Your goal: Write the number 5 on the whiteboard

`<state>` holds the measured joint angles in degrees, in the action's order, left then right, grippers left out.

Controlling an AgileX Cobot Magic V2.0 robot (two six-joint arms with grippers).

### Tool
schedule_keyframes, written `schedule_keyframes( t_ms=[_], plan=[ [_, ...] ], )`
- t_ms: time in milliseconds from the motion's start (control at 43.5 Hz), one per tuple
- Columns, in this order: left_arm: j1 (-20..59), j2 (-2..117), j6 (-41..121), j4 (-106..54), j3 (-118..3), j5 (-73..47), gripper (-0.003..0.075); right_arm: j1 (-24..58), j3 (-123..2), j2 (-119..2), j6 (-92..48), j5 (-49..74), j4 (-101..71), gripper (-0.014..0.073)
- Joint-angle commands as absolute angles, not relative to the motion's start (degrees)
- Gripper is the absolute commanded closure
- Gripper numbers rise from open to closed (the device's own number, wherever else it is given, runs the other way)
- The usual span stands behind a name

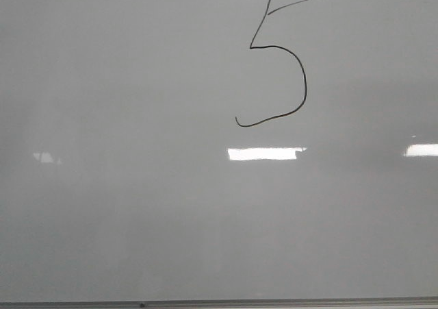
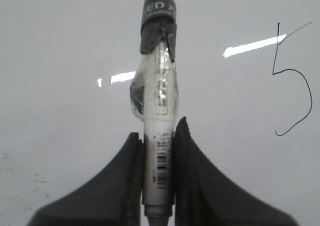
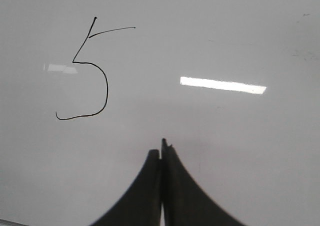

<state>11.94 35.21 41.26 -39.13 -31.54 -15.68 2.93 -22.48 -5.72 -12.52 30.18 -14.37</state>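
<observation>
Inspection of my work surface: the number 5 (image 1: 277, 62) stands complete on the whiteboard (image 1: 123, 186), in the upper part of the board a little right of centre in the front view. It has a slanted stem, a round belly ending in a small hook, and a separate slanted top stroke that meets the stem near its upper end. The line is thin, black and unbroken as far as I can see. The bright rectangles below it are light reflections, not ink.

My left tool (image 2: 159, 136) is pinching the marker (image 2: 159, 100) between both fingers, with the barrel running straight out along the tool's axis and its dark taped end (image 2: 159, 23) farthest from me. The marker sits well to the side of the figure and does not appear to touch the ink. My right tool (image 3: 162, 151) has its fingers pressed together and holds nothing; it hangs near the board, apart from the figure.

Judgement: the writing looks finished, so the step in hand is a clean withdrawal. To do it well I should back the marker straight away from the board (no sideways drift towards the figure, which may be wet), keep the grip firm, and keep my right tool clear of the ink.
</observation>
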Motion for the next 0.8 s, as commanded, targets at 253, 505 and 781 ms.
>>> schedule_keyframes(
  t_ms=[253, 505, 781],
  plan=[
    [11.89, 35.08, 26.59, -30.14, -32.32, -4.66, 0.0741, 2.48, -23.83, -6.34, -12.49, 25.24, -14.77, 0.0666],
    [8.61, 37.52, -5.78, -2.61, -28.37, 3.18, 0.0741, 2.48, -23.83, -6.34, -12.49, 25.24, -14.77, 0.0666],
    [-0.94, 51.85, -29.36, 15.86, -27.68, 17.82, 0.0740, 2.48, -23.83, -6.34, -12.49, 25.24, -14.77, 0.0666]
  ],
)
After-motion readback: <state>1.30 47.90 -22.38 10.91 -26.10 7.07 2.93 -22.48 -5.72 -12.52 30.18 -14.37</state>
